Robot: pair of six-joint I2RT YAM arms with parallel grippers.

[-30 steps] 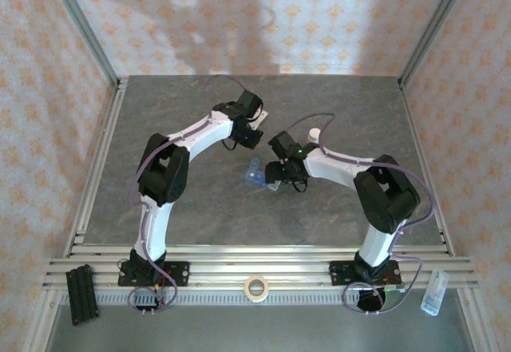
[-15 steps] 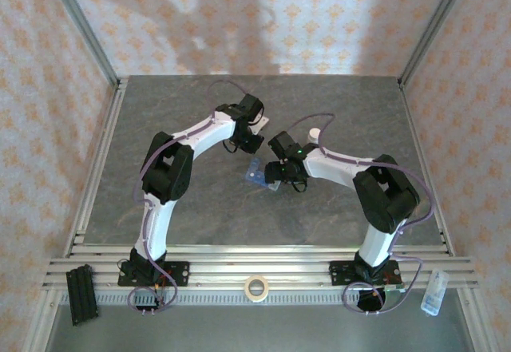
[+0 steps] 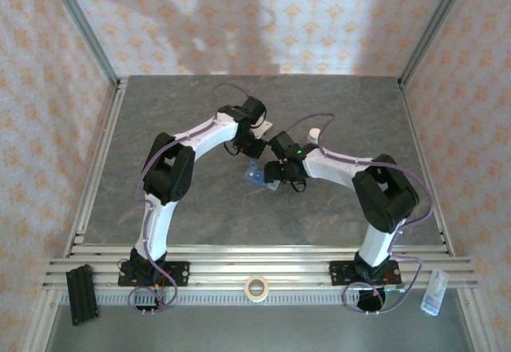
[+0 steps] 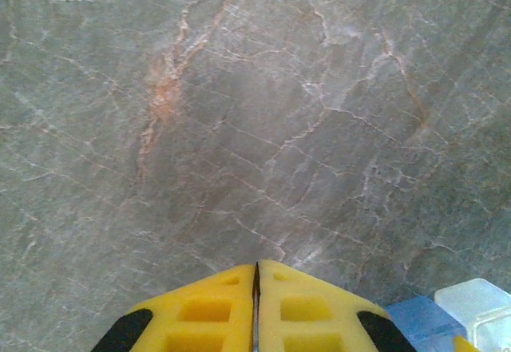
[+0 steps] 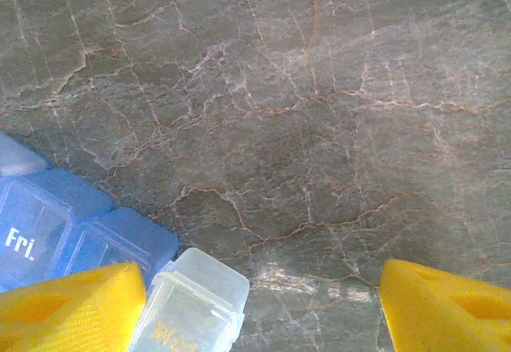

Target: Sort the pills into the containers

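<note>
1. Where my two arms meet near the middle of the table (image 3: 359,112), the containers (image 3: 255,176) lie as a short blue strip on the grey marbled top.
2. My right wrist camera shows the containers at the lower left: a blue compartment marked "Fri." (image 5: 24,240), another blue one beside it, then a paler lid (image 5: 196,304) with orange lettering I cannot read in full.
3. My right gripper (image 5: 259,284) is spread wide. One yellow finger (image 5: 64,304) sits in front of the strip's blue compartments, just beside the pale lid. The other is well apart over bare table. I cannot tell whether the near finger touches the plastic.
4. My left gripper (image 4: 256,276) is slightly open, its two yellow fingers almost together with nothing between them. It points down at bare table. A blue corner of the strip and a pale lid show at the lower right of my left wrist view.
5. From above, my left gripper hangs just behind the strip and my right gripper just to its right.
6. Farther out, a small white-topped item (image 3: 314,134) stands behind my right arm, too small to identify.
7. Along the near rail lie a tape roll (image 3: 255,288), a black block (image 3: 82,294) and a clear plastic piece (image 3: 432,292).
</note>
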